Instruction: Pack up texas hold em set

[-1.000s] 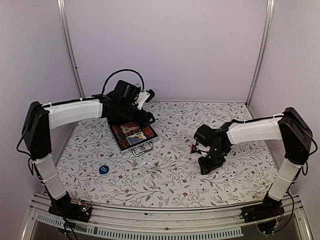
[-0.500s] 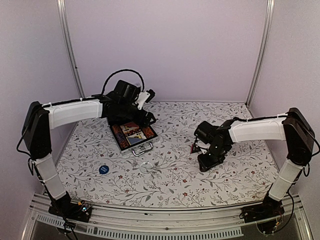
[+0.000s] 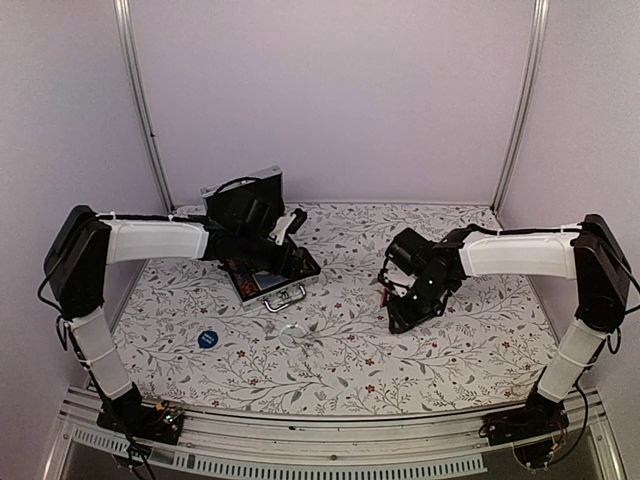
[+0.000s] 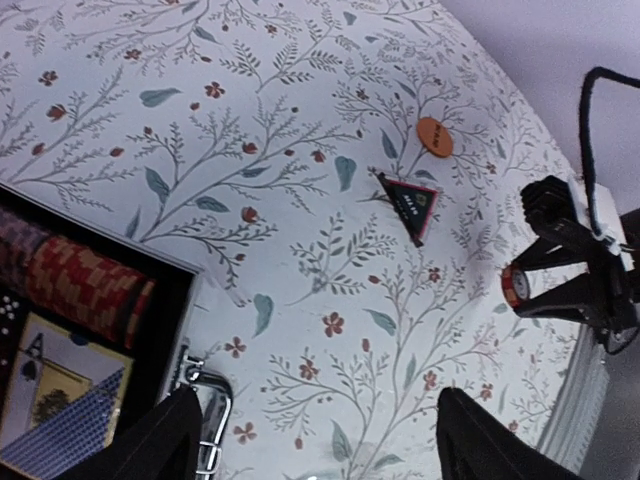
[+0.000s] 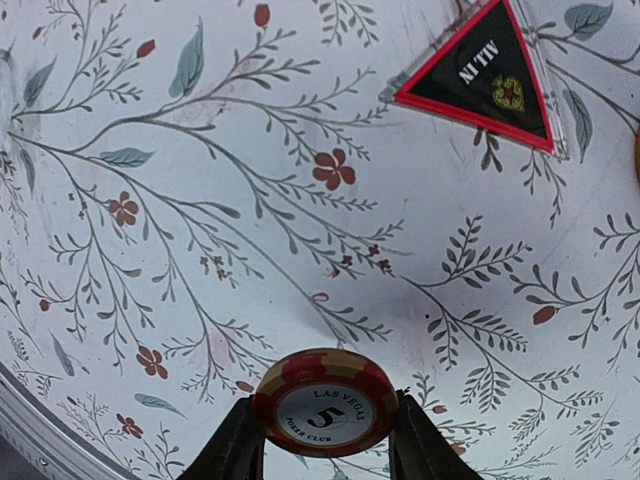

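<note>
Floral table [image 3: 340, 360], purple booth walls. Briefcase [image 3: 262, 185] open at left, already holding chip rows [image 4: 85, 285] and card decks [image 4: 60, 400]. Right end effector [image 5: 325, 445] clenched on red chip [image 5: 325, 400], well apart from the case. Left end effector [image 4: 320, 450] released, over case edge. Left to pack: triangular token [image 5: 480, 75], orange token [image 4: 434, 136], blue token [image 3: 207, 339]. Looks mid-task.

Silver briefcase [image 3: 290, 283] open, chip rows [image 4: 88, 290] inside; triangular token [image 5: 482, 72] flat outside; red chip [image 5: 325, 400] in right claw [image 5: 322, 445].
</note>
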### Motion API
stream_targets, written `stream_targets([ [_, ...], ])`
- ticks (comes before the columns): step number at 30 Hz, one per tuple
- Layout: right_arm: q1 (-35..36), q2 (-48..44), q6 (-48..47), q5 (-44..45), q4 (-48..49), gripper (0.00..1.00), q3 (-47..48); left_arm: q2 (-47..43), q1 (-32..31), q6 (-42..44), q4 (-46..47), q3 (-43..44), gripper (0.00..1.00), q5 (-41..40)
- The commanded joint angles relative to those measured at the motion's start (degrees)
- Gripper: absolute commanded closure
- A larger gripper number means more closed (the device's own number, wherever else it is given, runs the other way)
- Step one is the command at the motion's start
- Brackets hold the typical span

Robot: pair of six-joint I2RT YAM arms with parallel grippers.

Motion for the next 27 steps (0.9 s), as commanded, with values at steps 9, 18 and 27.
stream_targets([
  [9,0.5,-2.6,-3.6,-5.1,-0.1,0.68,5.8,8.2,-5.4,-24.1,18.5,-2.1,0.19,19.1],
  [18,1.0,-2.7,-4.1,-6.5,0.6,0.68,6.4,15.2,-7.4,-34.6,28.8,-0.1,0.19,25.7],
  [27,1.4,-2.8,-4.1,-7.3,1.3,0.68,6.7,20.6,-9.7,-42.4,35.0,3.1,0.2,29.0],
])
